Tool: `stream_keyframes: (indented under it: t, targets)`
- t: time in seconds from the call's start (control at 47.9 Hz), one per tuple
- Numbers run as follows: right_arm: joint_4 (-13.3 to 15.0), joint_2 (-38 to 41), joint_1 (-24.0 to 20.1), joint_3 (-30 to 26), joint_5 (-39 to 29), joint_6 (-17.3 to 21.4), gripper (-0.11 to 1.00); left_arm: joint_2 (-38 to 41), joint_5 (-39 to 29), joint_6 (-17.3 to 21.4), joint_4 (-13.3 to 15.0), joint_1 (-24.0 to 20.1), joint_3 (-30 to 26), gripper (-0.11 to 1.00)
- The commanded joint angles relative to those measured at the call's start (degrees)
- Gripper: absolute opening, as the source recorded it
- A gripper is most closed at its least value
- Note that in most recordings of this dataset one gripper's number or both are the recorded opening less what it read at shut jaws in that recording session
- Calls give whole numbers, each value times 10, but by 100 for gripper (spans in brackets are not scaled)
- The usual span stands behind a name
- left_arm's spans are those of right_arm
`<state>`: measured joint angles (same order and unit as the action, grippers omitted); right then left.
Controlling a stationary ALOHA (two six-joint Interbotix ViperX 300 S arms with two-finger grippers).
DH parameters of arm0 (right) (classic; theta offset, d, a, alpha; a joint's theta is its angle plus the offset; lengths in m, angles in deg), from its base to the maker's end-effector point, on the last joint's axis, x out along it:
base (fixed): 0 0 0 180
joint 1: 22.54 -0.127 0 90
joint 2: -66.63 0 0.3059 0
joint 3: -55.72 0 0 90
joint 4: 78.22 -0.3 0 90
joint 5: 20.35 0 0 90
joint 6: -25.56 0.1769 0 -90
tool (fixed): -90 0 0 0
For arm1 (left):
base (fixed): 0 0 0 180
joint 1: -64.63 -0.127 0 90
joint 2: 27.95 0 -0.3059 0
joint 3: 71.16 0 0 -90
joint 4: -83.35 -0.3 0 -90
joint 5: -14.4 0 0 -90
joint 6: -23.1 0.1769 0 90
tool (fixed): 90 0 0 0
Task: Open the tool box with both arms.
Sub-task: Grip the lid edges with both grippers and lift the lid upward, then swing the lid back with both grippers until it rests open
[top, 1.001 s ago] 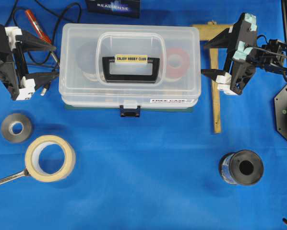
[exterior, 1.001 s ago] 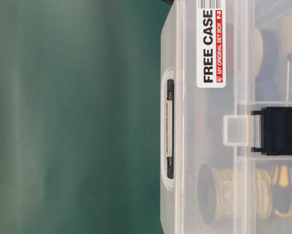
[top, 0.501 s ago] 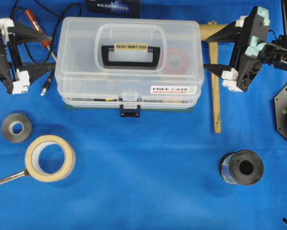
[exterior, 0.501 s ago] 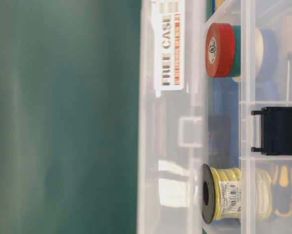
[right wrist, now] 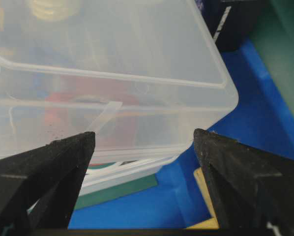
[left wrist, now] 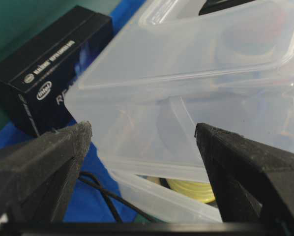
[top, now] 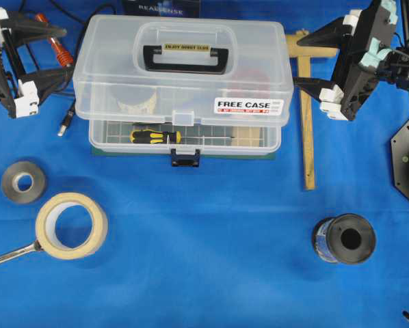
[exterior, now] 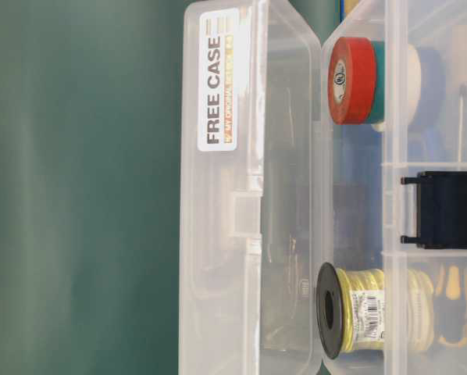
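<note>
The tool box (top: 184,89) stands at the back middle, its clear lid tilted up at the front over the tray and green base (top: 184,140). The black handle (top: 186,58), "FREE CASE" sticker (top: 249,105) and dark blue latch (top: 185,158) all show. A screwdriver (top: 156,136) lies in the gap. My left gripper (top: 62,51) is open at the lid's left end (left wrist: 186,73). My right gripper (top: 299,63) is open at the lid's right end (right wrist: 112,59). In the table-level view the lid (exterior: 249,234) stands away from a red tape roll (exterior: 351,80) and a wire spool (exterior: 351,310).
A grey tape roll (top: 23,182), a masking tape roll (top: 71,225) and a wrench (top: 9,255) lie front left. A black spool (top: 345,239) sits front right. A wooden square (top: 306,116) lies right of the box. A black RealSense box (left wrist: 48,78) stands behind it.
The lid's front edge has risen away from the base, and the gap now shows the screwdriver and tape rolls. Both grippers have moved toward the back with the lid's ends.
</note>
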<state>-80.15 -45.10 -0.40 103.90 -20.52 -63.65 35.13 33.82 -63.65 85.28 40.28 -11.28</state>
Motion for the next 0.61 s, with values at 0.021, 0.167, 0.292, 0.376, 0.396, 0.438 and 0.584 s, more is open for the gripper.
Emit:
stream_keyframes:
  t: [0.021,0.167,0.292,0.376,0.396,0.438,0.584]
  targets:
    - [-2,-3,1,-35,23,2,84,1,23,-2,-1,1,-31,87]
    - [-2,-2,11,-38,26,2,84,1,33,-2,-1,-10,-33,87]
    - [-2,-3,22,-41,31,2,84,5,44,-2,-1,-20,-37,87]
    - [0,-2,31,-41,36,2,84,11,49,-2,-1,-25,-40,87]
    - [0,-2,33,-41,39,2,84,13,50,-2,-1,-27,-40,87]
    - [0,-1,38,-42,42,2,84,18,50,-2,-1,-31,-42,87]
    - [0,2,53,-44,53,2,84,36,56,-2,0,-41,-50,87]
